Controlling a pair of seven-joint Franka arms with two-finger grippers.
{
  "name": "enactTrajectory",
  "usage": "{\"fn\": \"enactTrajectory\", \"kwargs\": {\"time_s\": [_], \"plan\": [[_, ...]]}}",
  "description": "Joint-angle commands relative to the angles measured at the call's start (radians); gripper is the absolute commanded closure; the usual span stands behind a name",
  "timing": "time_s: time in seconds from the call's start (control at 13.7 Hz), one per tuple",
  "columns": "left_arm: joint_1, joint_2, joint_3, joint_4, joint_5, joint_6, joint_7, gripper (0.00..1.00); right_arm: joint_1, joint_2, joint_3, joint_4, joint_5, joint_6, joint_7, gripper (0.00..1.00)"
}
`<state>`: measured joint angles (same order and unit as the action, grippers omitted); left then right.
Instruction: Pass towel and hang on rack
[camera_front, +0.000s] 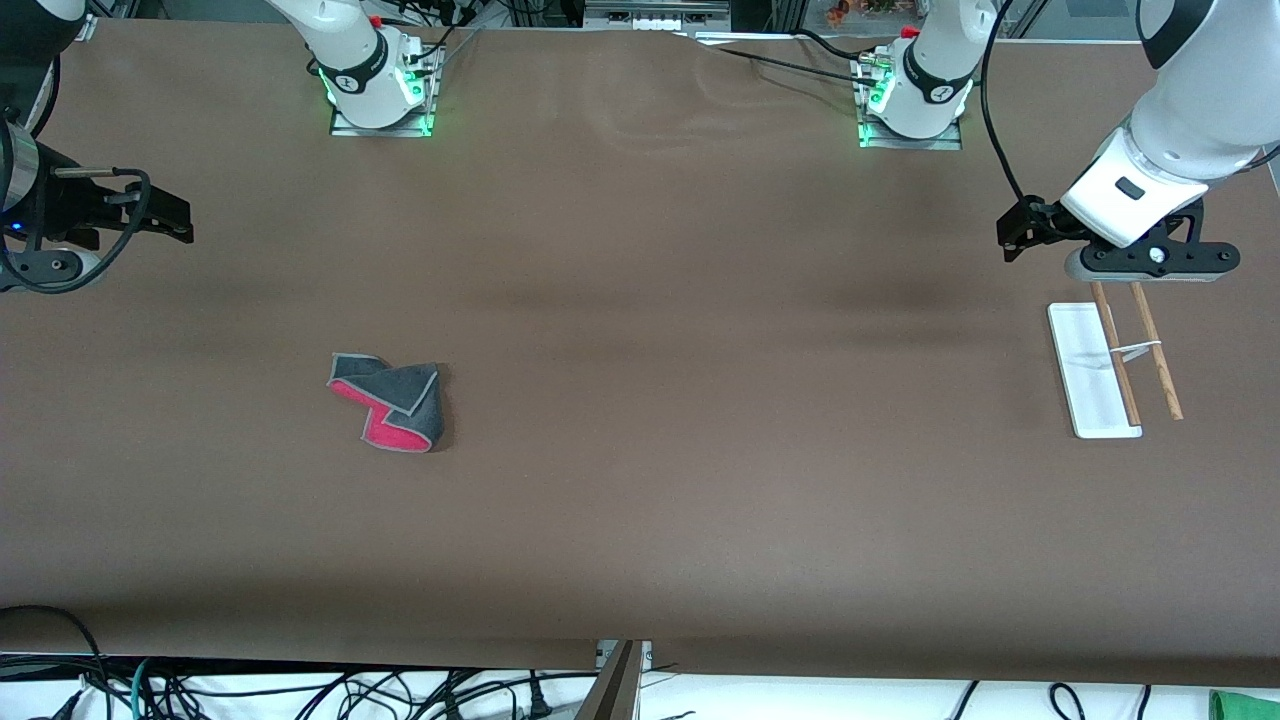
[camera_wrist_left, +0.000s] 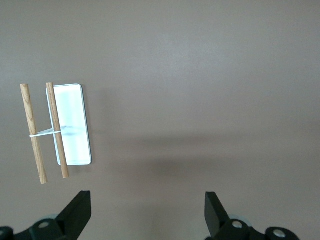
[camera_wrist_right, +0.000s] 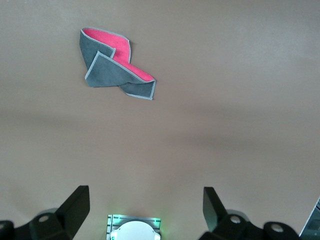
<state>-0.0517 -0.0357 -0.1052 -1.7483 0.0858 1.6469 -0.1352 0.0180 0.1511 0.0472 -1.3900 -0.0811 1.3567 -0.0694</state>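
Note:
The towel (camera_front: 390, 402) lies crumpled on the table toward the right arm's end, dark grey with its pink-red side showing in the folds; the right wrist view shows the towel (camera_wrist_right: 112, 67) too. The rack (camera_front: 1092, 370) stands toward the left arm's end, a white base with two brown rods (camera_front: 1155, 350). My left gripper (camera_front: 1012, 238) hovers open over the table just off the rack's end, nothing between its fingers. The left wrist view shows the left gripper (camera_wrist_left: 147, 210) open and the rack (camera_wrist_left: 72, 125) apart from it. My right gripper (camera_front: 172, 215) hangs open and empty over the table's right-arm end, well away from the towel; the right wrist view shows the right gripper (camera_wrist_right: 145, 207) wide open.
The brown table cover (camera_front: 700, 400) spreads wide between towel and rack. Both arm bases (camera_front: 380, 90) (camera_front: 910, 100) glow green along the table's edge farthest from the front camera. Cables (camera_front: 300, 690) lie below the table's near edge.

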Motion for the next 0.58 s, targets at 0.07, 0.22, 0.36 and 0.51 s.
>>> {"fn": "enactTrajectory", "kwargs": {"time_s": [0.07, 0.22, 0.36, 0.51], "plan": [[0.006, -0.01, -0.007, 0.012, 0.009, -0.019, 0.003, 0.0, -0.004, -0.013, 0.008, -0.015, 0.015, 0.012, -0.001, 0.0], [0.004, -0.012, -0.007, 0.013, 0.009, -0.019, 0.003, 0.0, -0.004, -0.002, 0.01, 0.0, 0.015, 0.006, -0.001, 0.0], [0.004, -0.012, -0.007, 0.013, 0.009, -0.019, 0.003, 0.0, -0.004, -0.001, 0.01, 0.0, 0.017, 0.01, 0.0, 0.0], [0.004, -0.01, -0.007, 0.013, 0.009, -0.019, 0.003, 0.0, -0.001, 0.001, 0.011, 0.0, 0.017, 0.012, 0.0, 0.0]]}}
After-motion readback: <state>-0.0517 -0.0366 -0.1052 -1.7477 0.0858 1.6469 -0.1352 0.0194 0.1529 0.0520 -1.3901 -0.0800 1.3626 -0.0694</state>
